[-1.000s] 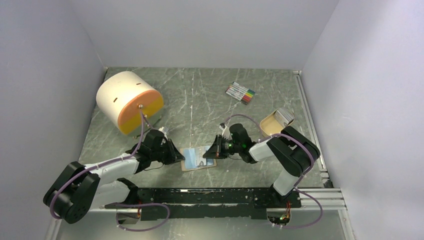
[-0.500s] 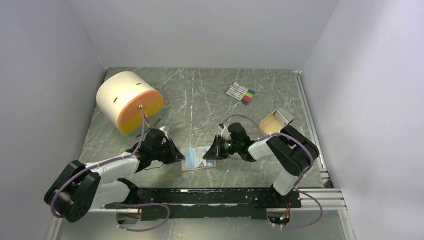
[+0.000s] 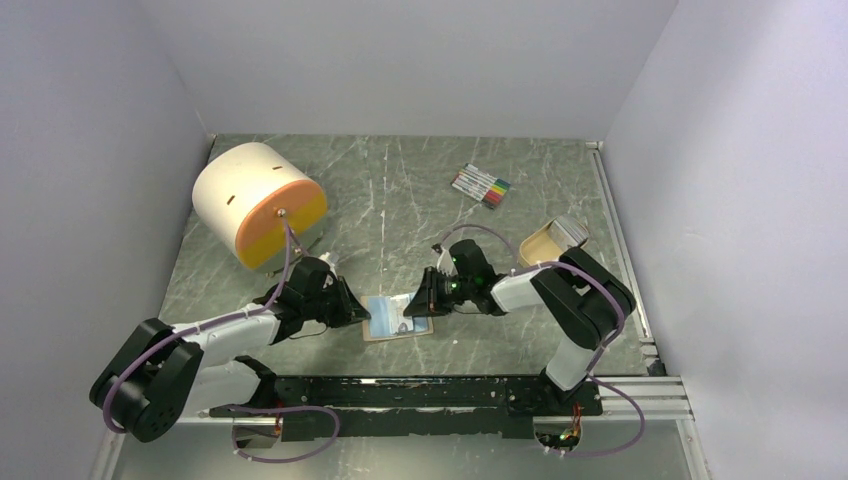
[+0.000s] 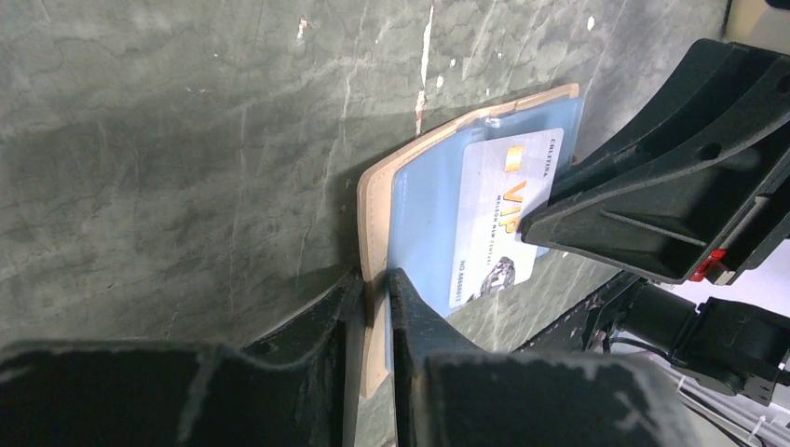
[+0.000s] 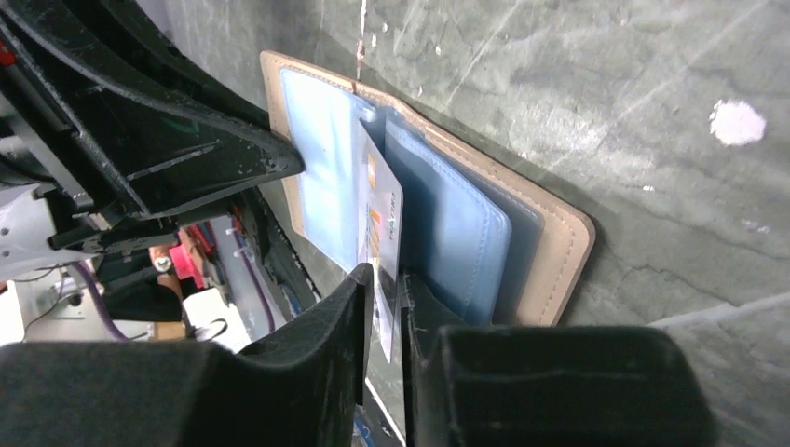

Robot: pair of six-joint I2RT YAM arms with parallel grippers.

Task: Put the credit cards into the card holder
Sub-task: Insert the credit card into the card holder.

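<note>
The tan card holder [image 3: 395, 320] lies open on the table between both arms, its pale blue sleeves facing up. My left gripper [image 3: 358, 312] is shut on its tan cover edge [image 4: 377, 214]; the left gripper [image 4: 374, 279] pinches it from both sides. A whitish credit card [image 4: 498, 209] with gold "VIP" lettering sits partly inside a sleeve. My right gripper [image 5: 387, 279] straddles that card [image 5: 380, 219], jaws slightly parted with a thin gap showing beside it. More credit cards [image 3: 570, 232] lean in the tan tray.
The tan tray [image 3: 545, 248] stands behind the right arm. A bundle of marker pens [image 3: 481, 186] lies at the back. A large white and orange cylinder [image 3: 258, 203] sits at the back left. The rail [image 3: 430, 395] runs along the near edge.
The right gripper has stayed at the holder and its jaws have eased apart around the card. The left gripper has kept its grip and place.
</note>
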